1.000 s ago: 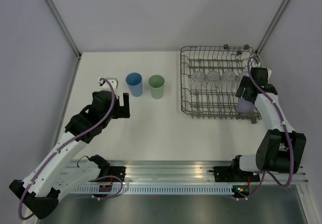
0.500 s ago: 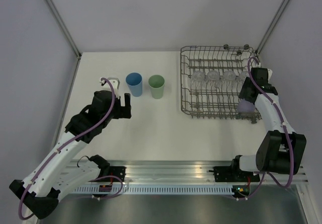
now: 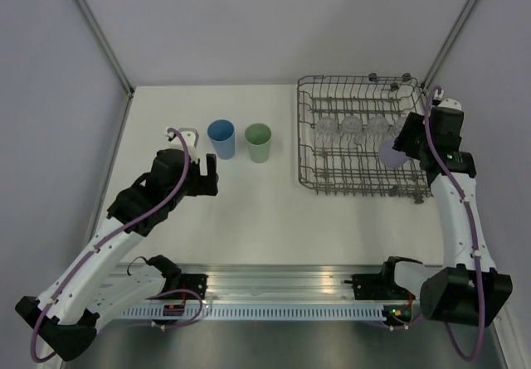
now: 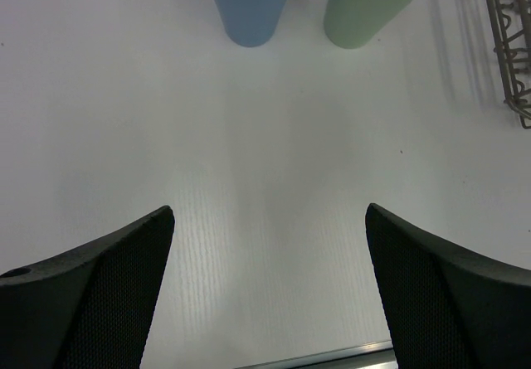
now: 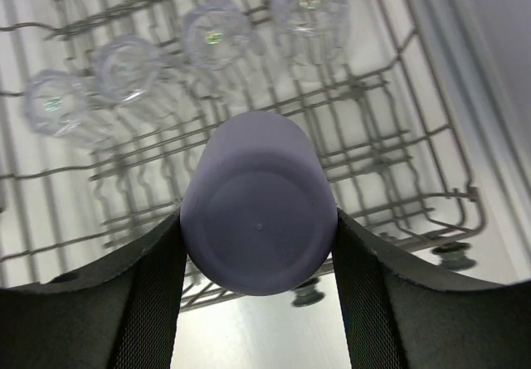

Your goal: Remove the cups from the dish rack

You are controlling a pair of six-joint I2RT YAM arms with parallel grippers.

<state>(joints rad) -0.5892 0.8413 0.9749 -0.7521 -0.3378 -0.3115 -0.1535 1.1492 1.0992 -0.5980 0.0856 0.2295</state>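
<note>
Lavender cup (image 5: 259, 211), blue cup (image 3: 221, 138), green cup (image 3: 258, 143), grey rack (image 3: 304, 145)

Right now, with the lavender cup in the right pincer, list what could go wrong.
The right pincer grips the smooth lavender cup by its sides; it might slip and fall onto the clear glasses. The cup hangs over the dish rack; a low swing could snag its tines or rim.

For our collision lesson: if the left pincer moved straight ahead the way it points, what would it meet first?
Probably the blue cup, standing ahead of the open left pincer; the green cup sits off to its right.
</note>
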